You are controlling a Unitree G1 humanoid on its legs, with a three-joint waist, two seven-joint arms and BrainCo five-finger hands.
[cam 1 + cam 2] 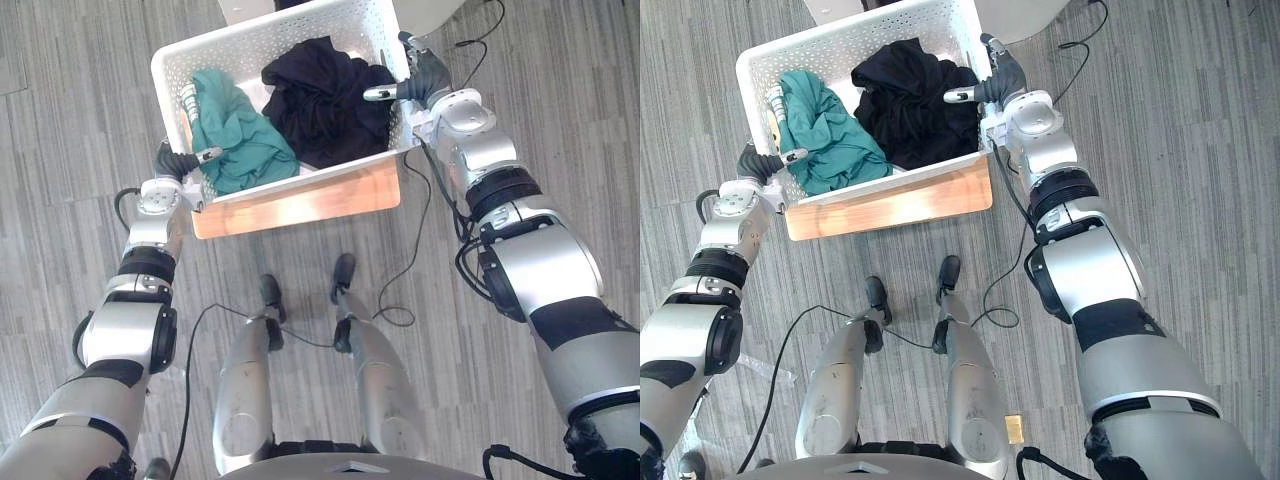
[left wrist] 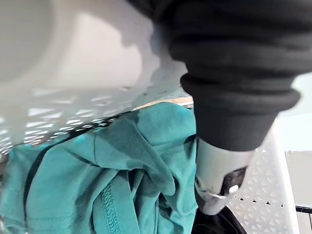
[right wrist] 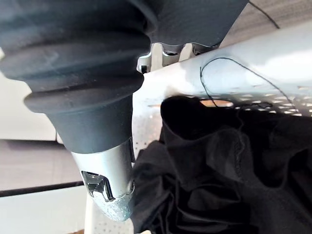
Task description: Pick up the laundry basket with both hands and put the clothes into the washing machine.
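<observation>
The laundry basket (image 1: 240, 50), white with perforated walls, rests on a wooden stand between both hands. It sits slightly askew to the robot, with its left end nearer, and the stand's orange-brown edge runs along its near side below the rim.

The left hand (image 1: 178, 162) is at the basket's left end, at the near corner. It is open around the rim there. The thumb (image 2: 219, 180) is hooked over the edge into the basket, and the dark ribbed cover sits outside against the wall. The left wrist view does not show the other fingers of this hand.

Just inside that end lies a crumpled teal garment (image 1: 235, 135), filling the left half and touching the wall by the thumb. Beside it and touching it, a bunched black garment (image 1: 325, 95) fills the right half and reaches up to the far and right walls.

The right hand (image 1: 425, 80) is open at the right end of the basket. Its thumb (image 3: 109, 185) reaches over the rim and rests just above the black cloth. The right wrist view does not show its other fingers clearly.
</observation>
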